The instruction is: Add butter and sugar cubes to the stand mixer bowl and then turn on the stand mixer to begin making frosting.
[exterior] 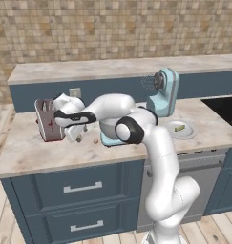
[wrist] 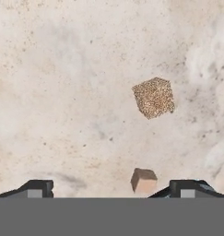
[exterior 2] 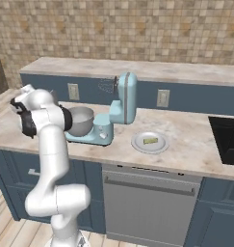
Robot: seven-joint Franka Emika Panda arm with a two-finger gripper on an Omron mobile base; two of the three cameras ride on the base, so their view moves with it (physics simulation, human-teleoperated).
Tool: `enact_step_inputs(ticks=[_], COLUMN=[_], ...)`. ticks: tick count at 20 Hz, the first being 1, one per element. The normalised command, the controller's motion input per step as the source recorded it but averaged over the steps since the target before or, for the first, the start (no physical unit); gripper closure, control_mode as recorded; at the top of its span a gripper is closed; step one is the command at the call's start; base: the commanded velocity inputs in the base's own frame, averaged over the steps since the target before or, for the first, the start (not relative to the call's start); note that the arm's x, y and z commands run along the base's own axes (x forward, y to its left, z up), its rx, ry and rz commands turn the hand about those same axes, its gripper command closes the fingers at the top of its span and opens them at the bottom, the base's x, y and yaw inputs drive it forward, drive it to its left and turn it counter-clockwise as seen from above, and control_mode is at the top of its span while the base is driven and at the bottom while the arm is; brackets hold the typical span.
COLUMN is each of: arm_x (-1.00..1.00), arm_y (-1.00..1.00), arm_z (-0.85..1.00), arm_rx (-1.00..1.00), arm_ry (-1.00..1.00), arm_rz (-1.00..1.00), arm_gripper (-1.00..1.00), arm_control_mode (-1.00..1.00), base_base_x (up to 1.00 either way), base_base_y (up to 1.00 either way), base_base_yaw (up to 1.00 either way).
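Closest to the hand camera, two sugar cubes are lying on the bare counter (wrist: 62, 92): a speckled brown cube (wrist: 153, 97) further up the view, and a smaller tan one (wrist: 143, 180) sitting between the fingertips, nearer the right one. Both tips are standing wide apart, so the gripper (wrist: 111, 186) is spread and holding nothing.

From the left base view, the gripper (exterior: 78, 136) is hanging low over the counter, just beside the grey, red-marked box (exterior: 49, 120), with one cube (exterior: 95, 141) lying close by; the other is hard to pick out from there, probably tucked under the hand.

Behind the arm, the blue mixer (exterior 2: 121, 109) is sitting with its head tilted up, whisk clear of the grey bowl (exterior 2: 80, 120) on its base. The butter (exterior 2: 150, 141) is resting on the white plate (exterior 2: 137, 143), right of the mixer.

As I judge it, nothing is done yet: both cubes and the butter are outside the bowl, and the mixer is not looking switched on. The first pick is only being lined up.
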Motion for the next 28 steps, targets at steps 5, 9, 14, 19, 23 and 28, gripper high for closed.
enact_step_inputs(ticks=[5, 9, 14, 19, 23, 28], arm_x=[0.24, 0.22, 0.23, 0.14, 0.09, 0.11], arm_y=[0.0, 0.0, 0.0, 0.01, 0.04, 0.11], arm_z=[-0.15, -0.14, -0.15, -0.14, -0.11, -0.11], arm_rx=[0.0, 0.0, 0.0, 0.0, 0.0, 0.0], arm_ry=[0.0, 0.0, 0.02, 0.02, 0.01, 0.03], arm_rz=[0.01, 0.02, 0.02, 0.02, 0.02, 0.03], arm_gripper=[-1.0, -1.0, -1.0, -1.0, -1.0, -1.0], arm_control_mode=[-1.0, -1.0, -1.0, -1.0, -1.0, -1.0], base_base_x=[0.0, 0.0, 0.0, 0.0, 0.0, 0.0], base_base_y=[0.0, 0.0, 0.0, 0.0, 0.0, 0.0], base_base_yaw=[0.0, 0.0, 0.0, 0.0, 0.0, 0.0])
